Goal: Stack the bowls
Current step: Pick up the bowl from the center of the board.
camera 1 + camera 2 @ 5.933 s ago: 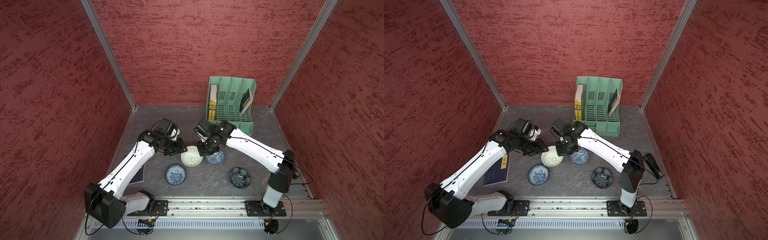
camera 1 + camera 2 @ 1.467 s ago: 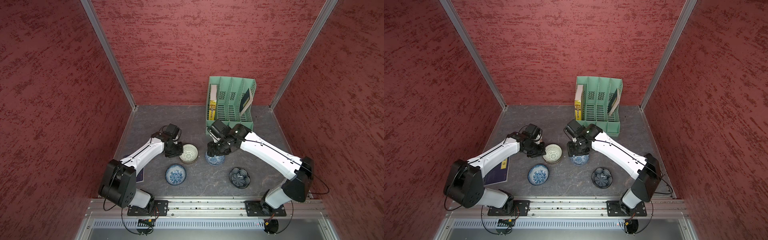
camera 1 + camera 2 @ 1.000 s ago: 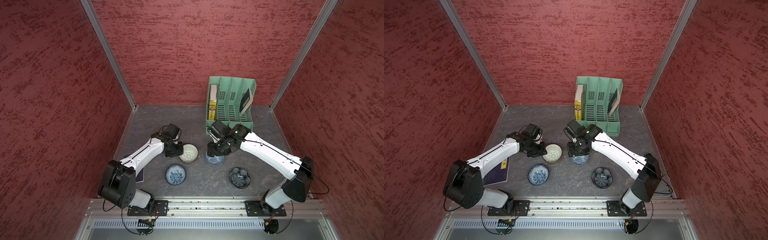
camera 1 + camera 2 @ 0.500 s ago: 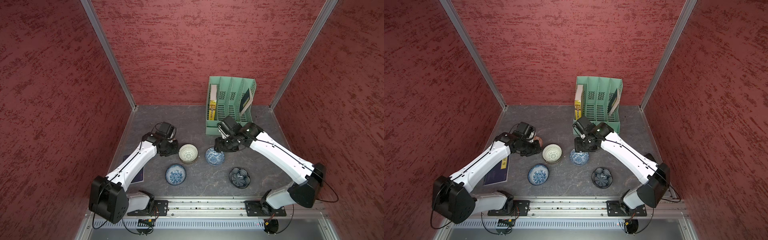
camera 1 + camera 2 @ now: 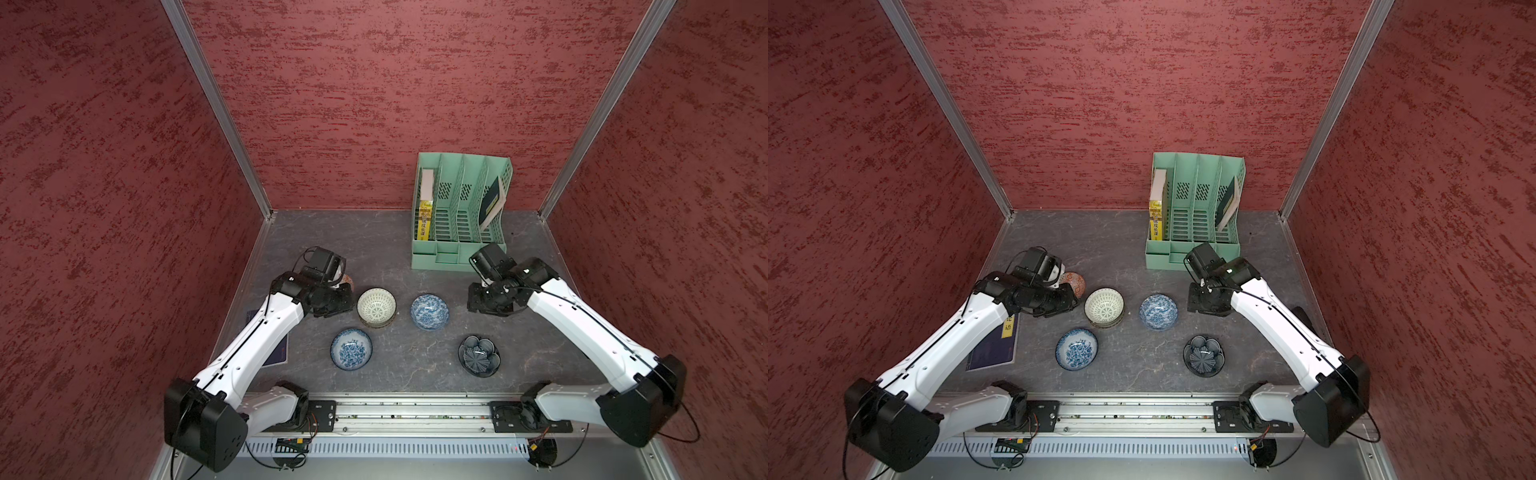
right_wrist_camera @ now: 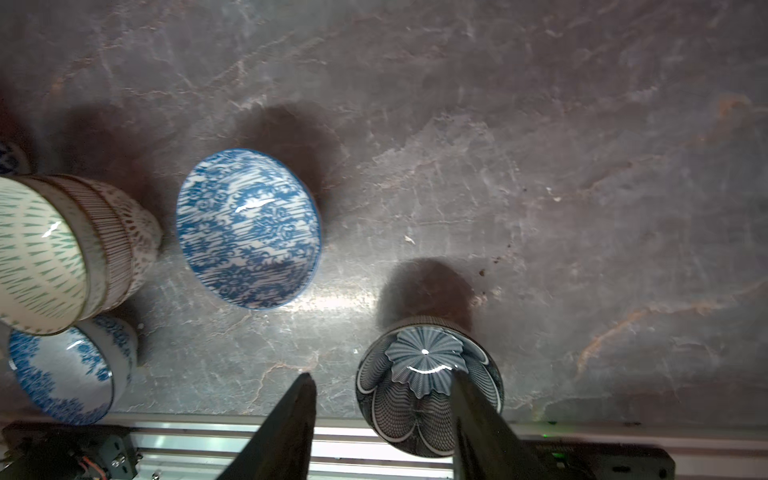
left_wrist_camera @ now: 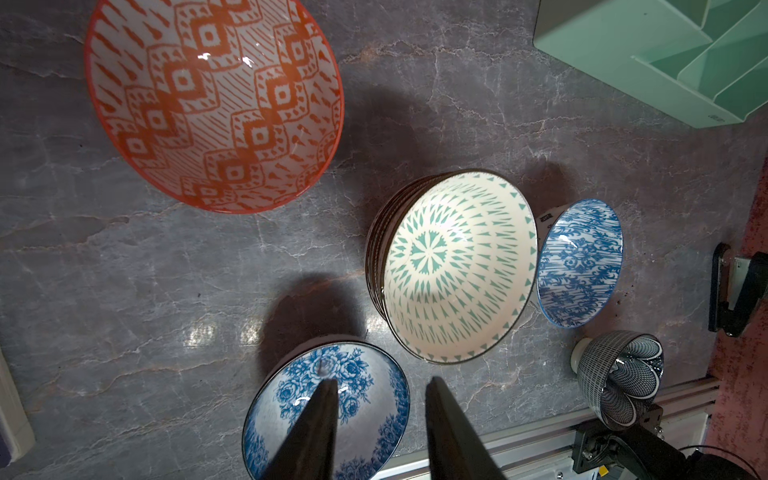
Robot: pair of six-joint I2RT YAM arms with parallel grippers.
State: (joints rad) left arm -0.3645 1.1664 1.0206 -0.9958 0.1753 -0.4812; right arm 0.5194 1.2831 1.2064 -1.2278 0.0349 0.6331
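Both top views look steeply down from high at the front, taking in the whole table (image 5: 374, 249). Each wrist view looks down from close above it; both share the middle blue-white bowl (image 6: 248, 228).

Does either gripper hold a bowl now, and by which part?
Nothing is held. The left gripper and the right gripper both stand open and empty.

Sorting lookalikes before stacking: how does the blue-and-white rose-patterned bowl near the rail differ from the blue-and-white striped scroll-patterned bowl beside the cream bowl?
The blue-and-white rose-patterned ceramic bowl leaves pale areas between its roses; the blue-and-white striped scroll-patterned ceramic bowl is covered all over. The rose bowl sits nearer the rail; the scroll bowl sits farther back, beside the cream lattice bowl. Both stand upright, unstacked and unheld.
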